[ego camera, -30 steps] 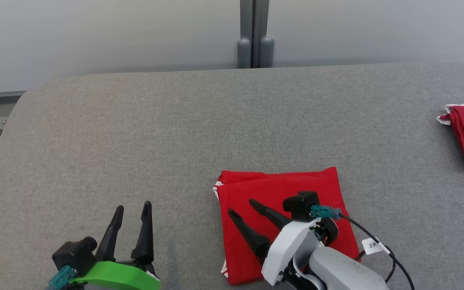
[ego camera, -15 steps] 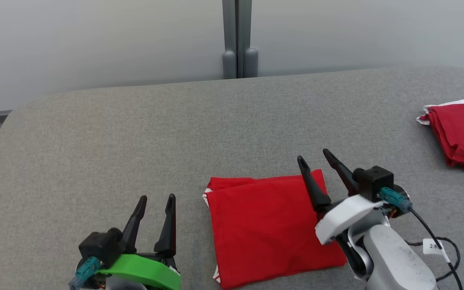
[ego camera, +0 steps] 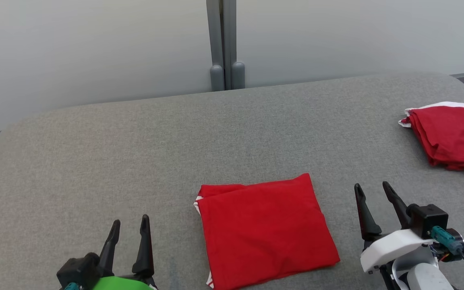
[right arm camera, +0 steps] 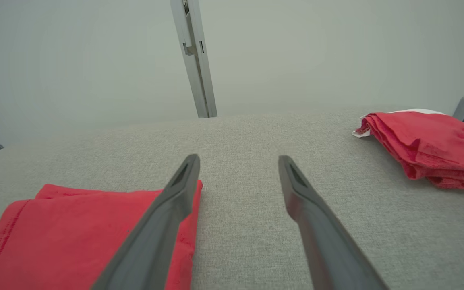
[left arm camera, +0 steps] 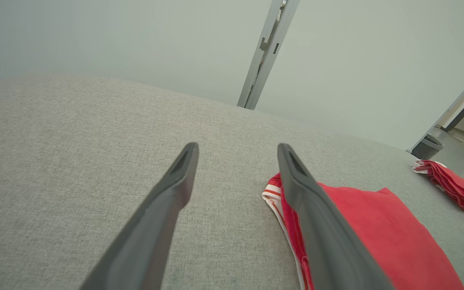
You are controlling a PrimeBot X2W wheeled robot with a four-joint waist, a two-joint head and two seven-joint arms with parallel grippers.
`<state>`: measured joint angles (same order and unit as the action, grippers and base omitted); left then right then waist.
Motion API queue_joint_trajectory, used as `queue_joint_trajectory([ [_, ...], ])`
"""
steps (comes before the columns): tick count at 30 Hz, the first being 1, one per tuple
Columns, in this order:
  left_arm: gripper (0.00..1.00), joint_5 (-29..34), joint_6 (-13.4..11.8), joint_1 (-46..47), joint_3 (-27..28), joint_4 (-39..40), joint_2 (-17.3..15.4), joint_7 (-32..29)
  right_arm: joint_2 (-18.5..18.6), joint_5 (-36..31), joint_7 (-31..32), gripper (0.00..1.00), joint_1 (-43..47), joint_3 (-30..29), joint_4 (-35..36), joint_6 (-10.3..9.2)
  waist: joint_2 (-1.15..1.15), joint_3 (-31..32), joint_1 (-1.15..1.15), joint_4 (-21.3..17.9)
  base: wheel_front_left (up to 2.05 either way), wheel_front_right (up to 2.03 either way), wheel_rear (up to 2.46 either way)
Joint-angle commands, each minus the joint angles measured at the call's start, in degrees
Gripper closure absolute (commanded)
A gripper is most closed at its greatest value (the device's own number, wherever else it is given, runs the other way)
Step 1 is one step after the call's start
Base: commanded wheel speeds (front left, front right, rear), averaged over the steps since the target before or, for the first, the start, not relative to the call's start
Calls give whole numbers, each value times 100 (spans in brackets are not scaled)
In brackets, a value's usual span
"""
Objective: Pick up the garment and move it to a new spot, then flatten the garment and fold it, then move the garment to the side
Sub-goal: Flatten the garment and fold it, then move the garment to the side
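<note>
Left claw [ego camera: 130,219] & right claw [ego camera: 371,185] gape wide, empty, over the grey surface [ego camera: 135,141]. The folded garment [ego camera: 264,229] lies flat front-centre betw. them, touching neither. Fold looks done, so you'd prob. pinch all layers at one edge & drag sideways, twd the red pile [ego camera: 449,135]. No legible labels.

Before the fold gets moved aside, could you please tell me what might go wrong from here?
1. The garment lies loose between the open left tool and right tool; a grasp on only its top layer could undo the fold.
2. The red pile lies near the table's right end; moving the garment that way could disturb it or leave little room.
</note>
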<state>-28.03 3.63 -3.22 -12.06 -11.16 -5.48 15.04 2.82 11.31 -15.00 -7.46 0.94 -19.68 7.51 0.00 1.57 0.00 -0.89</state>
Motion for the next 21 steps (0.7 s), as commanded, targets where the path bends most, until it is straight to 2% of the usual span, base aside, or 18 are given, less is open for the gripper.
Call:
queue_joint_trajectory([
  [1,0,72,50,-109,95,48,30,15,19,29,-23,0,99,-18,61,-6,0,7,0,-30,0,0,0],
  [21,0,475,153,-287,400,-30,194,15,19,14,-24,0,261,-54,119,-6,0,14,0,-10,0,0,0],
])
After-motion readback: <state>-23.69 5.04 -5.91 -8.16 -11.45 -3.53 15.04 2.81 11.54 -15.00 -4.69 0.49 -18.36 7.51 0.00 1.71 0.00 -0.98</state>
